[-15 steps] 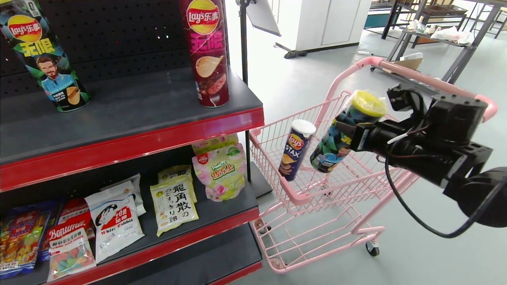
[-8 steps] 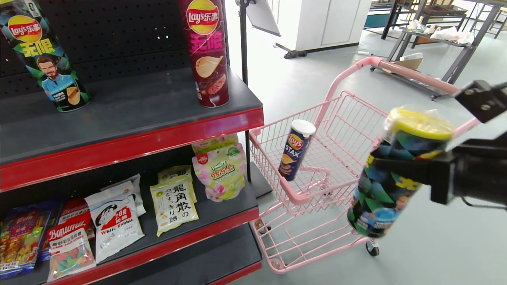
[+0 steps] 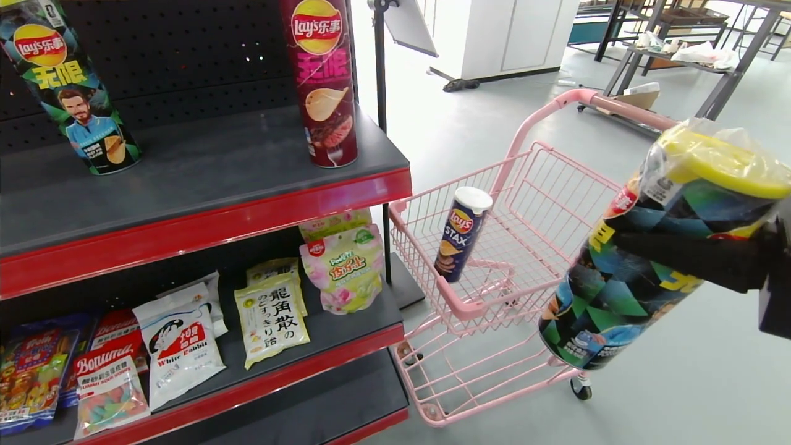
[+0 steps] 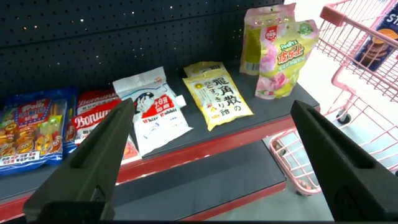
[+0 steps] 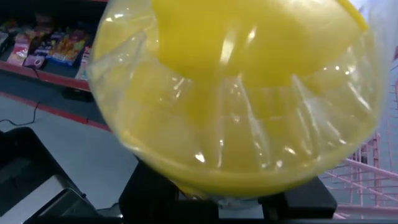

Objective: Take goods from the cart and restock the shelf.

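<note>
My right gripper (image 3: 692, 256) is shut on a green-patterned chip can with a yellow lid (image 3: 642, 253), held tilted in the air to the right of the pink cart (image 3: 469, 306). That can's yellow lid (image 5: 249, 93) looms close in the right wrist view. A dark blue chip can (image 3: 462, 233) leans in the cart's basket. On the shelf's upper board (image 3: 204, 179) stand a green can (image 3: 68, 86) and a maroon can (image 3: 324, 80). My left gripper (image 4: 208, 162) is open, facing the lower shelf of snack bags (image 4: 217, 93).
Snack bags (image 3: 266, 315) lie on the lower shelf (image 3: 346, 334). A wide bare stretch of the upper board lies between the two standing cans. Grey floor spreads right of the cart. Metal tables (image 3: 673, 55) stand far behind.
My right gripper has lifted the green can out of the cart, carrying it rightward and closer to the head camera. The blue can stays put.
</note>
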Motion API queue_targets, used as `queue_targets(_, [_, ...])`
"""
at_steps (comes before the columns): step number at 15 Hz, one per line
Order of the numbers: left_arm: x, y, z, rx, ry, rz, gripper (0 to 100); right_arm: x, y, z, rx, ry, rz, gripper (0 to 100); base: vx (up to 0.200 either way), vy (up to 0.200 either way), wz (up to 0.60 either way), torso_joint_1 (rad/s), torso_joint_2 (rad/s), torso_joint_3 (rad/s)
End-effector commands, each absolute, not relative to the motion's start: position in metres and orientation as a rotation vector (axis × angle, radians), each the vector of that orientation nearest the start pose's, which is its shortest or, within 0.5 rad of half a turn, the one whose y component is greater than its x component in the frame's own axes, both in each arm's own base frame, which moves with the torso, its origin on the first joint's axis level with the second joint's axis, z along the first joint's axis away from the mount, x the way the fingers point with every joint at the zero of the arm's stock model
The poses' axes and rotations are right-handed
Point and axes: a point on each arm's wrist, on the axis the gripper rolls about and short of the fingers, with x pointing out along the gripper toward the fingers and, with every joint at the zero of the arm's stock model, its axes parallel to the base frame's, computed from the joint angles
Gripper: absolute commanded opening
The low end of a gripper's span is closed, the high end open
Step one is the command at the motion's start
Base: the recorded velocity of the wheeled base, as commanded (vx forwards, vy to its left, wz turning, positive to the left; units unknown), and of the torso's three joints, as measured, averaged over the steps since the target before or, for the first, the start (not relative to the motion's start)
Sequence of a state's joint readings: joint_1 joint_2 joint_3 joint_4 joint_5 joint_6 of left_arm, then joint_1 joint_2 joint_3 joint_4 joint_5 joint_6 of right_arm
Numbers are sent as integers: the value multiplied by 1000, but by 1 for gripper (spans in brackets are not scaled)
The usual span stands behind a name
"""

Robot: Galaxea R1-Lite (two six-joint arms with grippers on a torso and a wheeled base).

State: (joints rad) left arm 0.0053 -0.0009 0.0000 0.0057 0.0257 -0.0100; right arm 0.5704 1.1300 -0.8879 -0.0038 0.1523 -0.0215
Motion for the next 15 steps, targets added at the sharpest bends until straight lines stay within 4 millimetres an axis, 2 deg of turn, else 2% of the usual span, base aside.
queue_targets(1, [-23,0,75,-11,6,32,100,145,98,279,-84,245,726,0,0,0,0,0,0,0])
queue_targets(6, [-23,0,75,-11,6,32,100,146,100,278,-88,247,738,0,0,0,0,14,-48,-33])
queue_targets(9, [-23,0,75,-11,6,32,100,146,106,286,-86,223,764,0,0,0,0,124,-429,-299])
queue_targets(15, [-23,0,75,-11,6,31,100,152,110,287,-120,220,768,0,0,0,0,181,-559,-367])
